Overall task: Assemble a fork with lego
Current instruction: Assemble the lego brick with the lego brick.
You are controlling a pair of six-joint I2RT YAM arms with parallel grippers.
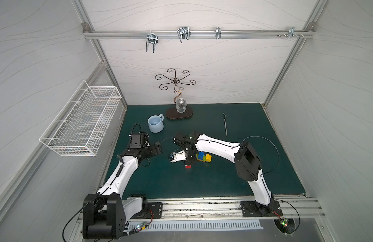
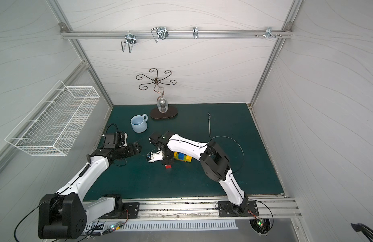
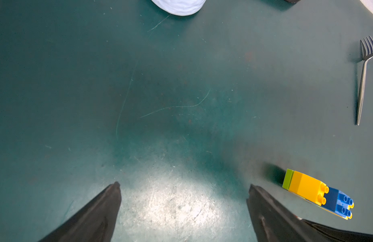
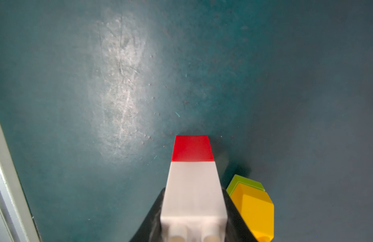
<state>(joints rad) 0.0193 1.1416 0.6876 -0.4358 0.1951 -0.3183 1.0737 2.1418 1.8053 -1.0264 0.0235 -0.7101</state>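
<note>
End effector on the right arm [image 4: 193,196] pinches a white-and-red lego handle [image 4: 192,159], red end pointing at the green tabletop [image 1: 223,180]. Just beside it lies the rest of the fork [image 1: 204,157], joined green, yellow and blue bricks. The left end effector [image 3: 184,185] hangs spread and empty, well apart from them.

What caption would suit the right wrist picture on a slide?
Right gripper clamps a white-and-red brick stack; yellow brick and lime brick lie alongside.
</note>
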